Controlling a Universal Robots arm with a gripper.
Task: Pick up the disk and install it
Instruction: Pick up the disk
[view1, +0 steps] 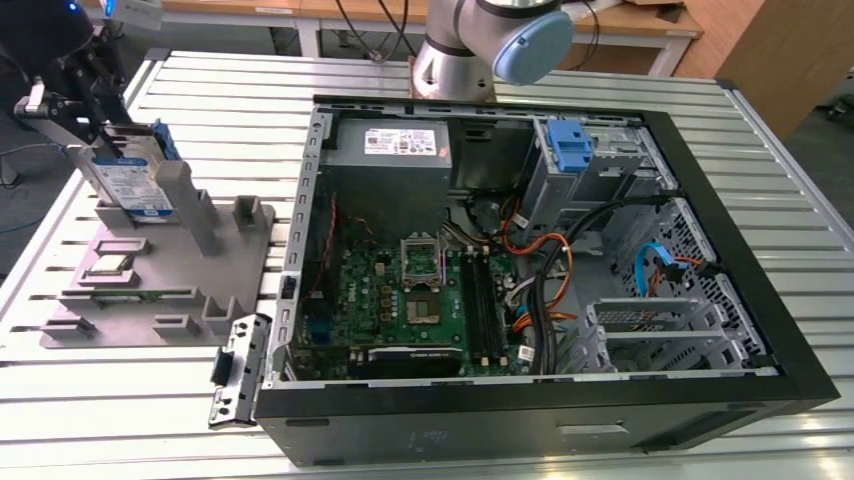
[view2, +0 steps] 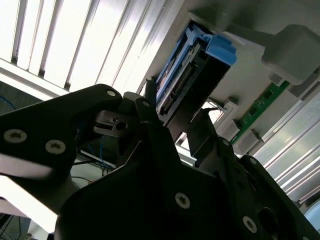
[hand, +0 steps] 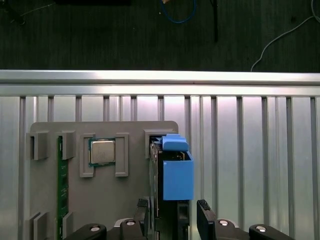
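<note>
Your hand (hand: 172, 215) is spread. Its two black fingers (hand: 205, 221) sit one on each side of the disk (hand: 177, 172). In the first wrist view a thin gap shows between one finger and the disk's blue rail, so the hand pinches nothing. In the second wrist view the fingers flank the same end of the disk, with its connector edge between them.

The disk stands upright on edge in a slot of the grey holder (view1: 174, 290), not yet lifted out. You can see its white-and-blue label in the exterior view, where the hand is at the disk's upper end.

A chip (hand: 102, 151) lies flat in a pocket of the holder just beside the disk's slot. A green memory stick (hand: 62, 175) sits in the pocket beyond the chip.

The holder rests on the slatted metal desk (view1: 240, 75), at the exterior view's left. Just beside it, toward the exterior view's right, the open case (view1: 761, 290) lies on its side, with the disk well apart from its bays. Inside the case you see the green board (view1: 400, 300), the grey power supply (view1: 394, 145) and a blue latch (view1: 571, 148). The arm (view1: 487, 40) rises from the desk behind the case.
</note>
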